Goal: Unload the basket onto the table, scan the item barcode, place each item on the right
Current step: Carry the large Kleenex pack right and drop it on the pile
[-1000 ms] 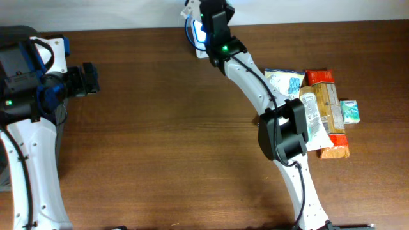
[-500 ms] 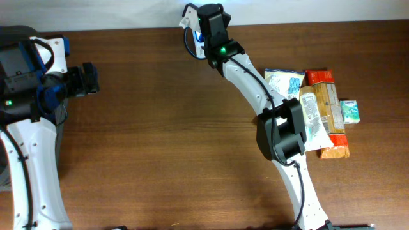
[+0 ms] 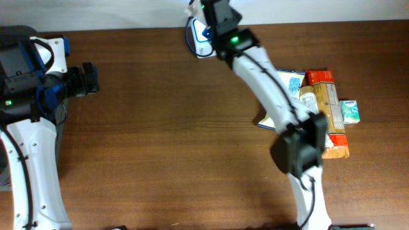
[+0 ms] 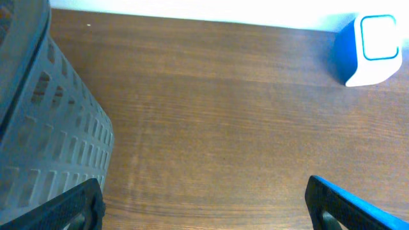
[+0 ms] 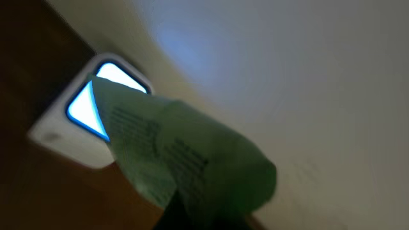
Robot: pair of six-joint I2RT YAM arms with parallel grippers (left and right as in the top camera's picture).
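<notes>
By the scanner (image 5: 61, 137), right fingers (image 5: 192, 218) pinch a blurred green packet (image 5: 185, 166); left fingers (image 4: 64, 207) gape, tips cropped.

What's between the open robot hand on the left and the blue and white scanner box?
Only bare brown wooden table, from the left gripper to the blue and white scanner; the overhead view shows it.

In the right wrist view the green packet (image 5: 185, 172) is blurred, its print unreadable, and it covers part of the scanner (image 5: 61, 137). Overhead, the right gripper (image 3: 203, 13) is cut by the top edge; its arm (image 3: 268, 89) hides part of the grocery pile (image 3: 332, 96) at right.
</notes>
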